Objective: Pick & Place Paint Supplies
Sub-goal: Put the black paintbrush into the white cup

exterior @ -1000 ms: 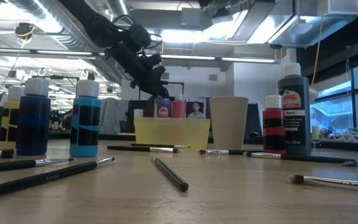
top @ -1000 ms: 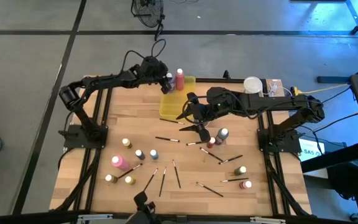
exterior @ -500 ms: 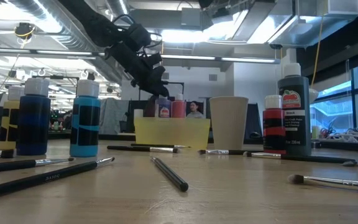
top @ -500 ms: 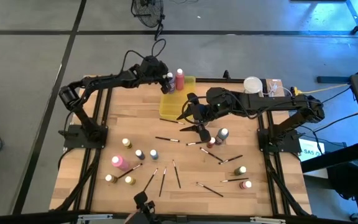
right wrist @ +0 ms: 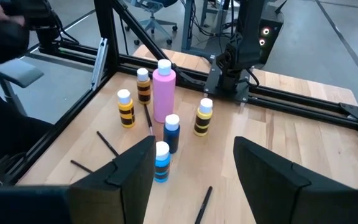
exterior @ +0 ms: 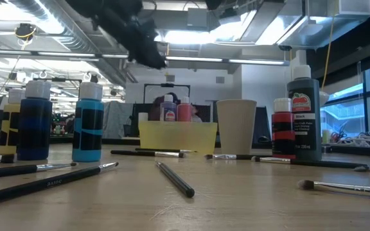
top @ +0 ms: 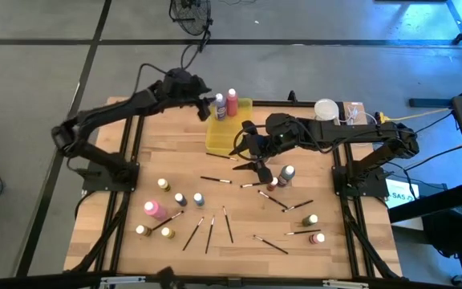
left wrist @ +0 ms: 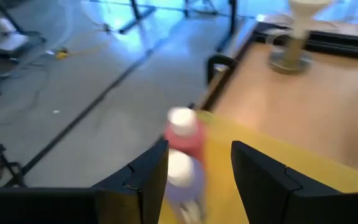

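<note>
Yellow tray [top: 219, 135] at the bench's [top: 175, 152] far edge holds two bottles standing upright, a purple bottle [top: 220, 107] and a red bottle [top: 233, 102]. Since a second ago the left gripper [top: 207, 99] has let go of the purple one and pulled up and back; its fingers [left wrist: 143, 176] are now spread, empty, with both bottles just ahead of them. Right of the tray, the right gripper [top: 257, 163] has not moved, hovering with fingers [right wrist: 132, 168] spread and empty over loose brushes [top: 215, 180]. Pink bottle [top: 152, 209] and smaller bottles [top: 180, 198] stand on the near left of the bench.
</note>
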